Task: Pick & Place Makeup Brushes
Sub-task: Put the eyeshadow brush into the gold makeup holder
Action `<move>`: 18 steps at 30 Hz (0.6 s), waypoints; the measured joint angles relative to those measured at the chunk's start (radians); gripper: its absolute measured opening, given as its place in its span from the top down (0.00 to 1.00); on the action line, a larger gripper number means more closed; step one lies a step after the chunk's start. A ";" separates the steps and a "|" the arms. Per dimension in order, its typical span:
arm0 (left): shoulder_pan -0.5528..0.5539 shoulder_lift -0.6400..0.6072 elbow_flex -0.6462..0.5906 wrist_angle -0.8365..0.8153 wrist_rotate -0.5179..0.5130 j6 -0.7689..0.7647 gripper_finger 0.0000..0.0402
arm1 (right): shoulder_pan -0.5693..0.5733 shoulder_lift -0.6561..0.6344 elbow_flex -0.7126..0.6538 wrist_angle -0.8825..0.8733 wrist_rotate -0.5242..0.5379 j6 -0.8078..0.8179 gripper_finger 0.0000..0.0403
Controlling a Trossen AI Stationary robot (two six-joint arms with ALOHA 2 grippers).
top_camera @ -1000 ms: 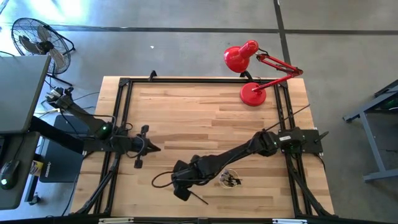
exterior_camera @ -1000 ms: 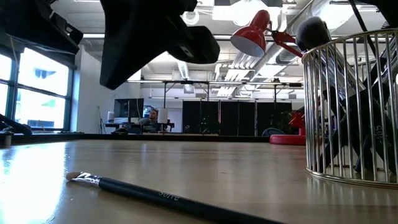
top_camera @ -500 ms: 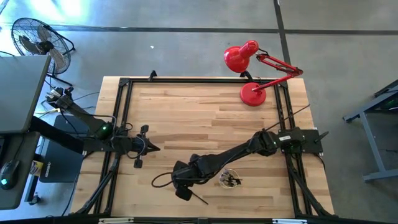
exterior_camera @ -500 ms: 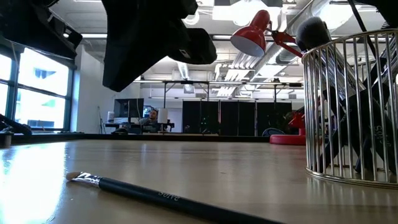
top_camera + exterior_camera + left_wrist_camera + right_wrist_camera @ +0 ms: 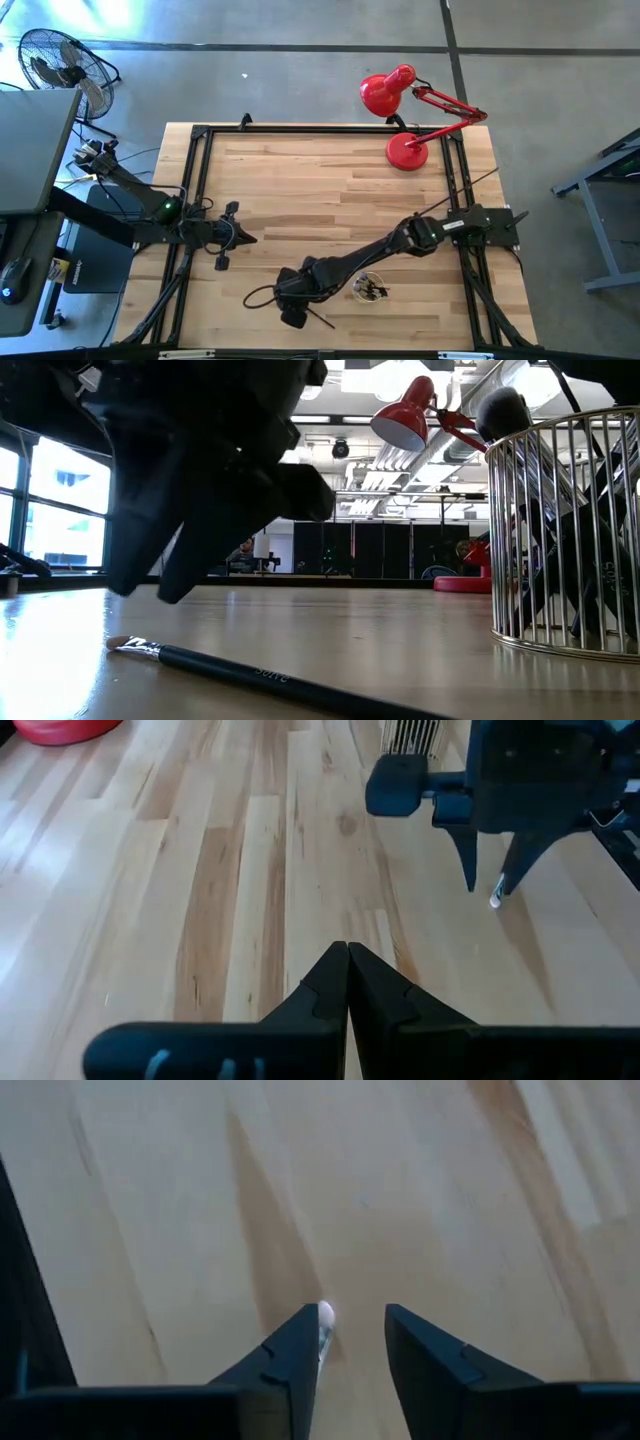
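Note:
One dark-handled makeup brush (image 5: 260, 672) lies flat on the wooden table near its front edge; it also shows in the high view (image 5: 320, 320). Its pale bristle tip (image 5: 325, 1314) shows right beside one finger of my right gripper (image 5: 352, 1315), which is open and points down just above that end (image 5: 490, 885); I cannot tell whether the finger touches it. Other brushes stand in a round wire cup (image 5: 368, 288) to the gripper's right, which looms at the right of the low view (image 5: 570, 530). My left gripper (image 5: 250, 238) is shut and empty at the table's left side.
A red desk lamp (image 5: 410, 110) stands at the table's far right. A black frame rail (image 5: 200, 190) runs round the table's edge. Bare wood lies between the two grippers and across the table's middle (image 5: 330, 190).
My right gripper has come down toward the lying brush and a little toward the table's near edge. The brush and the wire cup have stayed where they were.

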 joint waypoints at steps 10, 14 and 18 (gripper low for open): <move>0.000 0.004 0.000 -0.005 0.026 -0.006 1.00 | 0.013 0.033 0.000 0.064 -0.009 0.028 0.72; 0.000 0.003 0.000 0.001 0.030 -0.006 1.00 | 0.014 0.060 0.006 0.076 -0.049 0.027 0.72; 0.000 0.003 0.000 0.017 0.030 0.000 1.00 | 0.009 0.062 0.006 0.065 -0.067 0.012 0.74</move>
